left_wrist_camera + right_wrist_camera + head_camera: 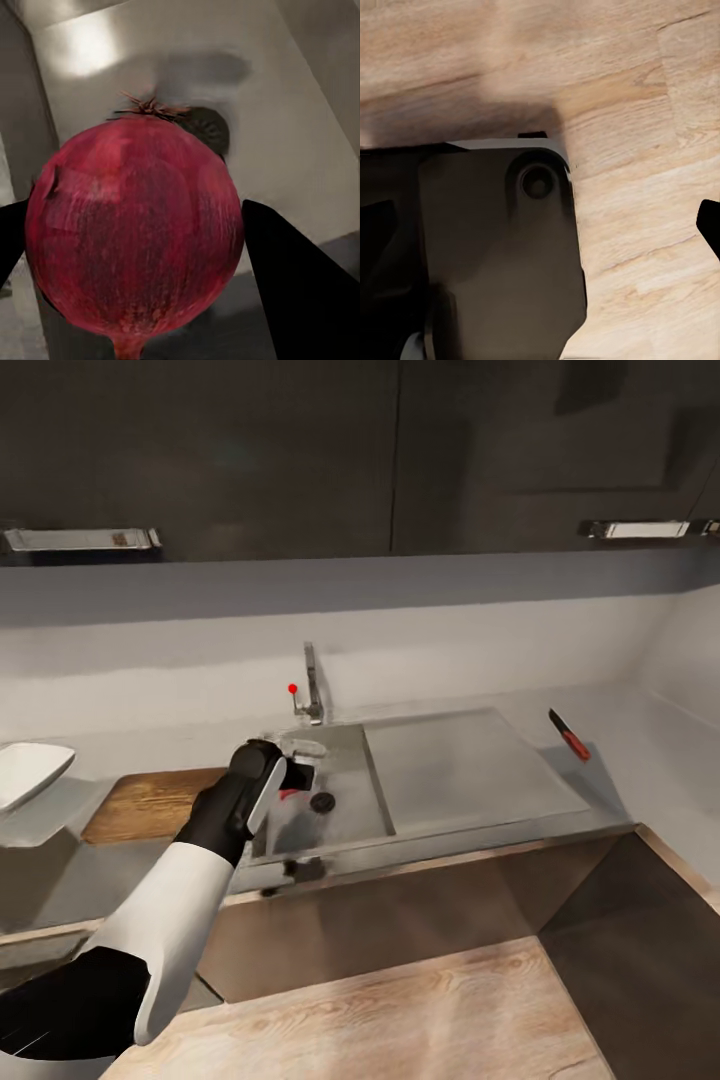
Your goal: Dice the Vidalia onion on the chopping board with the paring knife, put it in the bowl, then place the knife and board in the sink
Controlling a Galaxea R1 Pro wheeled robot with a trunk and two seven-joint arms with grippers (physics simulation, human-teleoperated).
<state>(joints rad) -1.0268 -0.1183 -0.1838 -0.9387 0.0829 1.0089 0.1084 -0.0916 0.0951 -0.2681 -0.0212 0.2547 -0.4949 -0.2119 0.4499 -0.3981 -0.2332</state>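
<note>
Two fingers (300, 292) flank the Vidalia onion (135, 232).

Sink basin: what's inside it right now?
Inside the sink: the left pincer closed around the Vidalia onion, with the round dark drain just beside it. The arm hides the basin's left part, so anything there can't be seen.

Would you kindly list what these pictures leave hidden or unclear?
- Onion: in the head view, mostly hidden behind the left claw over the sink.
- Board: its near right corner is covered by the left arm in the head view.
- Bowl: cut off by the head view's left edge.
- Knife: too small to show blade detail.
- Right claw: its opening is unclear in its wrist view.
</note>
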